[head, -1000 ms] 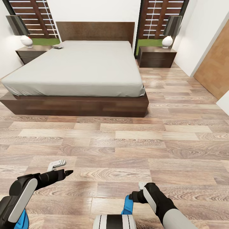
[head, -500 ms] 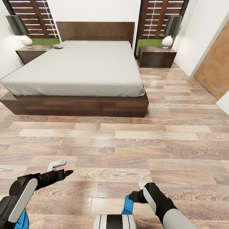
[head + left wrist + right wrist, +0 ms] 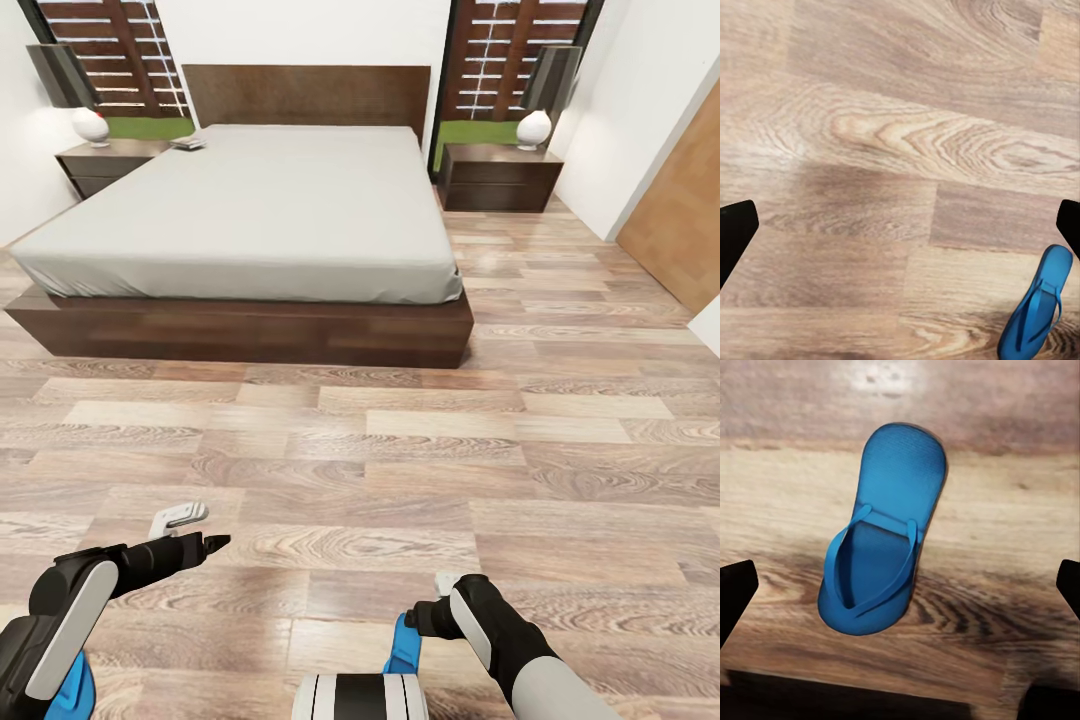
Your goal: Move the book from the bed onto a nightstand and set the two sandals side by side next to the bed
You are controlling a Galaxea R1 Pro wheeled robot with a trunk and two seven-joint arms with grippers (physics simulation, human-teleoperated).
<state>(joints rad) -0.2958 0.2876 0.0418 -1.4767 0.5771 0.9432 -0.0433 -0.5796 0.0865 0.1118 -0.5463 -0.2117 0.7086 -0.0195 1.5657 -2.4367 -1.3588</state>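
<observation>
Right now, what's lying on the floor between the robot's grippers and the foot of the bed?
In the head view, bare wood-plank floor separates the left gripper and right gripper from the bed.

Light wood-plank floor throughout. Flat on it, one blue sandal directly under the right gripper, between its spread fingertips; another sandal well behind the left gripper. Well ahead of both grippers, the bed resting on the planks, a dark nightstand standing at either side.
</observation>
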